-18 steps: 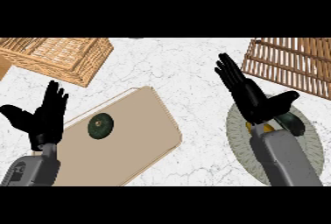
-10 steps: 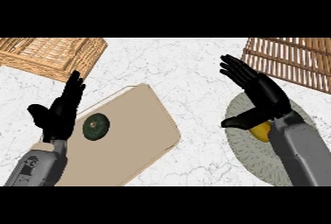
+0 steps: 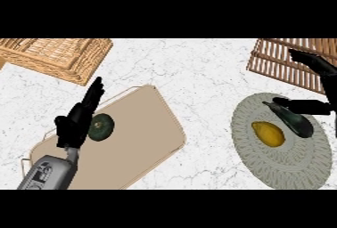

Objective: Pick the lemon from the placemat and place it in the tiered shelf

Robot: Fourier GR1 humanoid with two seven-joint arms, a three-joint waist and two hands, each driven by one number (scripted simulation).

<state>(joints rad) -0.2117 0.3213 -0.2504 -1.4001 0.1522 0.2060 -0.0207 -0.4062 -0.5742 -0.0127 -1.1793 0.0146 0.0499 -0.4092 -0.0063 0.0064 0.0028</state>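
Grey placemat [image 3: 289,169] bears lemon [image 3: 269,133] angled upper-left to lower-right.

Bright, even, diffuse light; counter [image 3: 197,75] evenly lit edge to edge; shadows barely visible.

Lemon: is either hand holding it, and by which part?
Nothing is held. The lemon lies on the placemat; the right hand and left hand are open.

You have 2 matte black hands with slim, blocky fingers. Your left hand [image 3: 74,128] joins a rounded, glossy grey forearm [image 3: 45,174] bearing dark panel markings. Your right hand [image 3: 322,71] is equally black.
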